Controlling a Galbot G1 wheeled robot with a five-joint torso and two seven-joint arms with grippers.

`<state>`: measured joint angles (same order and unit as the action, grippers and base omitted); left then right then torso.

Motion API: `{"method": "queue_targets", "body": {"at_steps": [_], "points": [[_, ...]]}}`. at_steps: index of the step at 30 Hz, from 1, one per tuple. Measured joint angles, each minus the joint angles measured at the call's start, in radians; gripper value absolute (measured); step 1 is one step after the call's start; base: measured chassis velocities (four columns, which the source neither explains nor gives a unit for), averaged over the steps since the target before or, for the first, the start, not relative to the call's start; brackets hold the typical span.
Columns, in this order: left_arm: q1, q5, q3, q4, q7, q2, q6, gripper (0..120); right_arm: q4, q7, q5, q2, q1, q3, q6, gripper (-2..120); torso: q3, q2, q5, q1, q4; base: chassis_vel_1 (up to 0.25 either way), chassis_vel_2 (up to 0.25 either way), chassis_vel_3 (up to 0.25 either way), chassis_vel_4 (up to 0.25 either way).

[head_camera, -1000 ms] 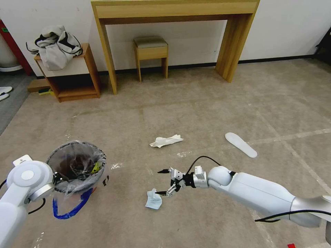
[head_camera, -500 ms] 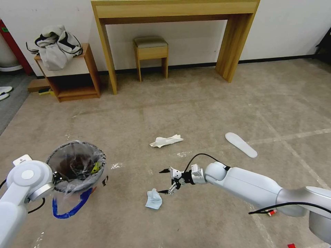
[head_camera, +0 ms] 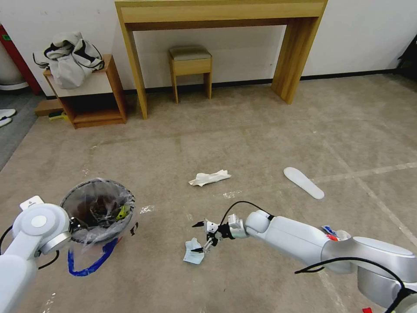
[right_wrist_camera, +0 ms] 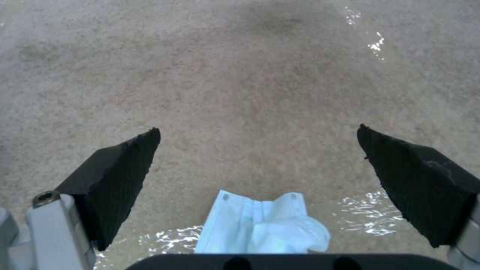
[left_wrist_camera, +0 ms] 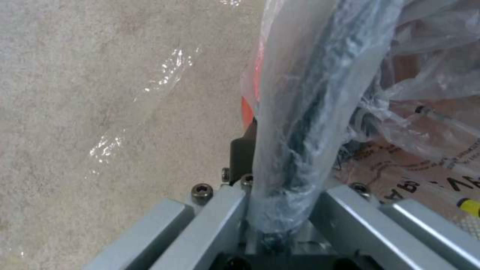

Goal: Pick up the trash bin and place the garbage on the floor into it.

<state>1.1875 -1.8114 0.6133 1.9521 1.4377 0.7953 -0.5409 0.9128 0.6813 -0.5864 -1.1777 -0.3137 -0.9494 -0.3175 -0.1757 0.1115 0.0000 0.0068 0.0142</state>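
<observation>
The trash bin, a dark-rimmed holder lined with crinkly clear plastic and a blue drawstring, hangs just above the floor at the lower left. My left gripper is shut on its near rim; the left wrist view shows the bin's plastic-wrapped rim clamped in the left gripper. My right gripper is open, low over a pale-blue face mask. In the right wrist view the mask lies near the palm, behind the spread black fingertips of the right gripper. Crumpled white paper lies farther out.
A white insole-shaped piece lies on the carpet to the right. A small red, white and blue wrapper peeks out behind my right forearm. A wooden desk, a stool and a side shelf with clothes stand along the far wall.
My right arm has reached left and down, bringing the open gripper from beside the face mask to just over it. The bin and left arm barely moved.
</observation>
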Motion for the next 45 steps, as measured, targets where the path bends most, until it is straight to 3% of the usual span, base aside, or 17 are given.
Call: {"method": "queue_targets", "body": {"at_steps": [17, 34, 45], "points": [[0.003, 0.004, -0.008, 0.006, 0.003, -0.008, 0.007, 0, -0.017, -0.012, 0.012, -0.019, -0.047, 0.013, 0.002, 100, 0.000, 0.000, 0.0000, 0.000, 0.0000, 0.000, 0.000, 0.000, 0.000], [0.010, 0.016, -0.020, 0.016, 0.004, 0.002, 0.012, 0, -0.228, 0.015, 0.046, -0.131, -0.094, 0.089, -0.039, 100, 0.000, 0.000, 0.0000, 0.000, 0.0001, 0.000, 0.000, 0.000, 0.000], [0.014, 0.021, -0.023, 0.021, 0.004, 0.002, 0.013, 0, -0.300, 0.026, 0.058, -0.154, -0.110, 0.128, -0.044, 100, 0.000, 0.000, 0.0000, 0.000, 0.0001, 0.000, 0.000, 0.000, 0.000]]}}
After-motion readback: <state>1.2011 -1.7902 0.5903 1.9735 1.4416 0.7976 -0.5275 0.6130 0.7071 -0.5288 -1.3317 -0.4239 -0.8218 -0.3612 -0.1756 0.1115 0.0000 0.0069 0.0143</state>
